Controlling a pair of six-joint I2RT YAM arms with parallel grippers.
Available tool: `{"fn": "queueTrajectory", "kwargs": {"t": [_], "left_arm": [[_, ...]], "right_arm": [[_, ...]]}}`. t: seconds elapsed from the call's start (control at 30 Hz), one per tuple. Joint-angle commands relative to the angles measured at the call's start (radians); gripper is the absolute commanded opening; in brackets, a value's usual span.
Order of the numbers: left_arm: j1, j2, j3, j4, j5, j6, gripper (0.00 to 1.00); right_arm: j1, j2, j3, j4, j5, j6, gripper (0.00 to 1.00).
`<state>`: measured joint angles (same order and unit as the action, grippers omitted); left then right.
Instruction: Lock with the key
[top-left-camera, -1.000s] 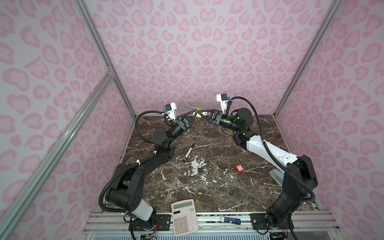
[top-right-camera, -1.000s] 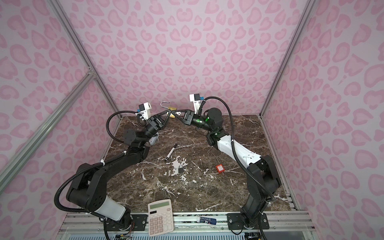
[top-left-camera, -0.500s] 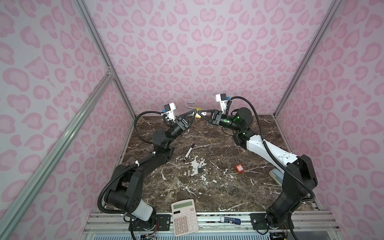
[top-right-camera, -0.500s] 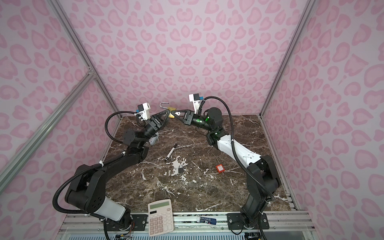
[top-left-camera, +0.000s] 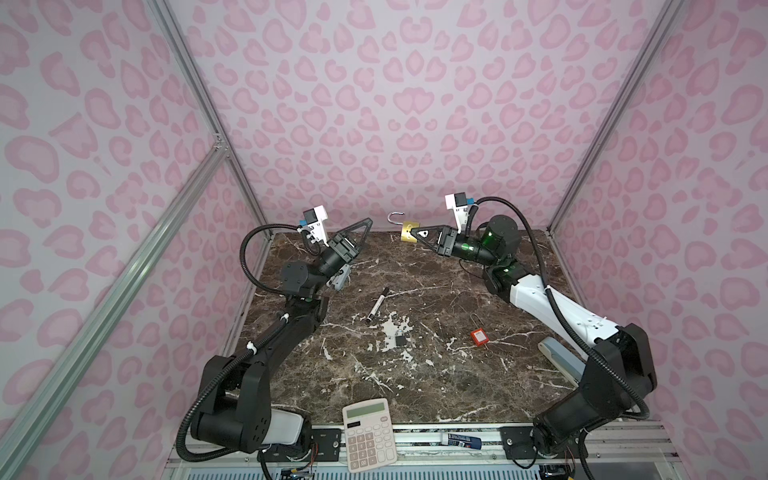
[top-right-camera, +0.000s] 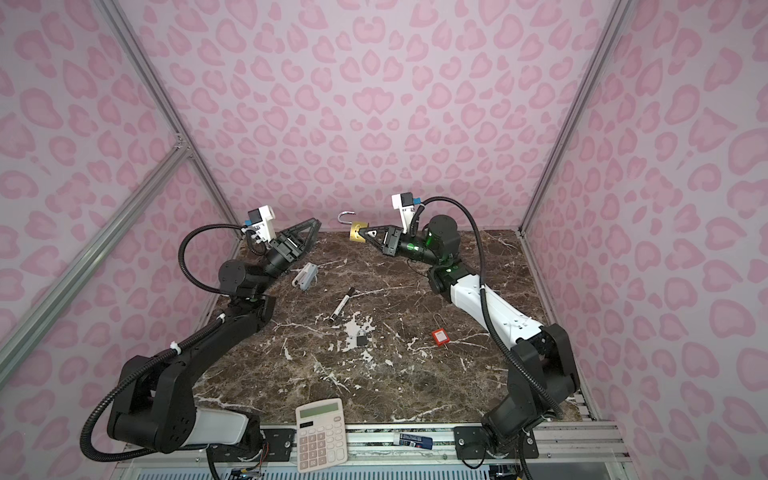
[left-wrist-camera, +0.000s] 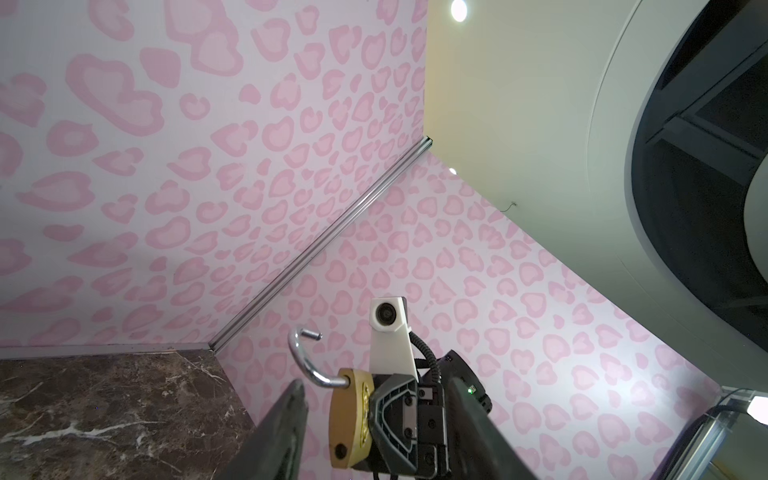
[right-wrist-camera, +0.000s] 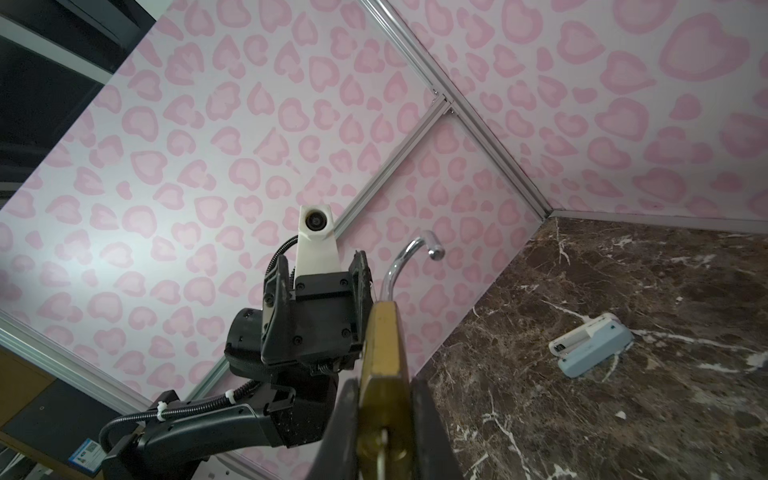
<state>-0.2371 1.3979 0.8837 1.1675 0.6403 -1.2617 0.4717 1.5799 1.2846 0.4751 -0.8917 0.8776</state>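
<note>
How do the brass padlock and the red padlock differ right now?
The brass padlock is held aloft by the right gripper; the red padlock lies on the table. The brass padlock's shackle is thick and swung open; the red padlock's is thin and long. Both are padlocks with metal shackles.
</note>
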Motion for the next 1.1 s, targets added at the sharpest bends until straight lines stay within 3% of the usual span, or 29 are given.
{"fn": "queueTrajectory", "kwargs": {"t": [0.0,0.53,1.07], "left_arm": [[0.005,-0.007,0.035,-0.051,0.079,0.027,0.55],[0.004,0.034,0.056,-0.051,0.139,0.0,0.55],[0.004,0.032,0.051,-0.059,0.157,0.0,0.55]], "right_arm": [[0.009,-0.006,-0.002,-0.05,-0.042,-0.081,0.0],[0.052,0.006,0.061,-0.086,-0.091,-0.104,0.0],[0.034,0.031,0.082,0.034,-0.099,-0.016,0.0]]}}
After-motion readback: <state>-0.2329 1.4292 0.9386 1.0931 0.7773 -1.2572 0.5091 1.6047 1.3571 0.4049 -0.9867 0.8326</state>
